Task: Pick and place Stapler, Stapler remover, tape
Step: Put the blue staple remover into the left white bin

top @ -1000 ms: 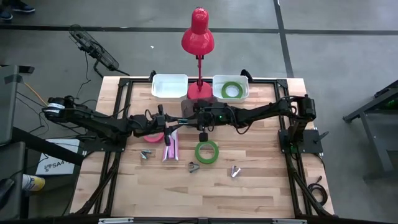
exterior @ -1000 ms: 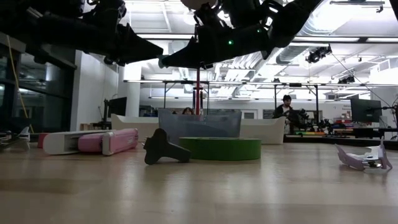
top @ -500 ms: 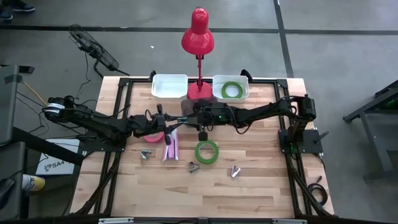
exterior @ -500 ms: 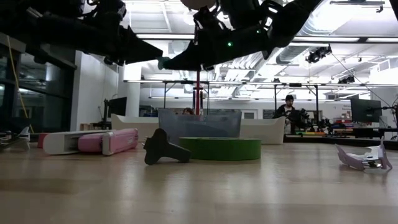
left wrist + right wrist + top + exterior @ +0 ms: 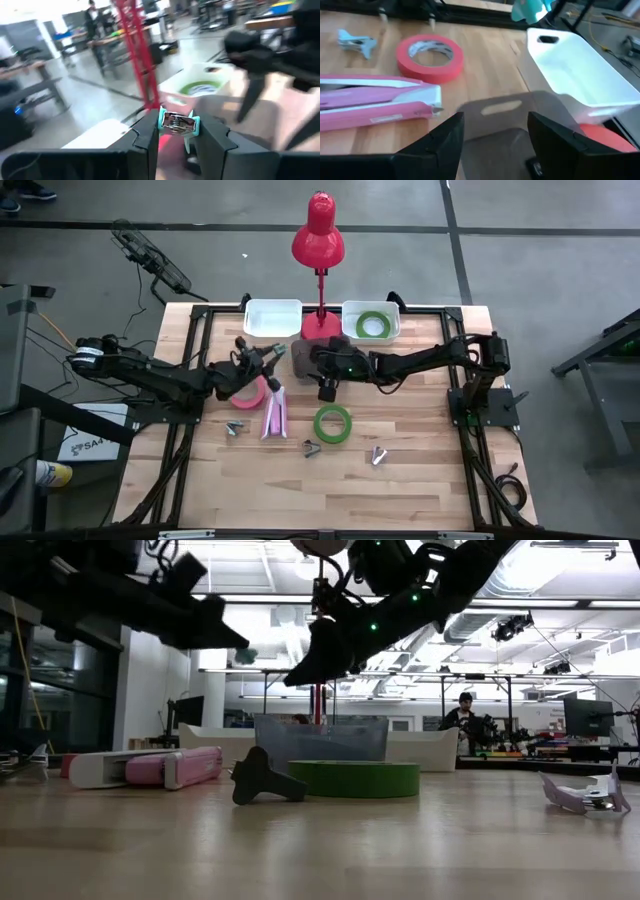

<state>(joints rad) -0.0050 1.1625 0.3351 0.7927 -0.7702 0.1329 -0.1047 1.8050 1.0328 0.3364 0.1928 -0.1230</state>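
Note:
My left gripper (image 5: 272, 357) hangs above the table's far middle, shut on a teal stapler remover (image 5: 177, 124). My right gripper (image 5: 495, 131) stands open just right of it, over a grey bin (image 5: 298, 360), nothing between its fingers. On the table lie a pink stapler (image 5: 272, 413), a pink tape ring (image 5: 248, 392) and a green tape ring (image 5: 333, 424). Another green tape ring (image 5: 373, 326) rests in the right white bin (image 5: 371, 313). Three more stapler removers lie flat: pale blue (image 5: 235, 427), dark (image 5: 311, 448), purple (image 5: 378, 454). My left gripper pinches the teal stapler remover between its two fingers (image 5: 147, 134), at the end with the metal claws (image 5: 172, 120). The fingers reach roughly level toward the table's right and far side. The remover is lifted clear, high above the table (image 5: 247, 656).
A red desk lamp (image 5: 318, 240) stands at the far middle between the two white bins, the left one (image 5: 272, 318) holding nothing I can see. Black frame rails run along the table's sides. People show in the room beyond the table.
The two grippers, tip to tip a second ago, have drawn apart. My left gripper has swung toward the far edge with the teal remover. My right gripper has tipped its fingers downward.

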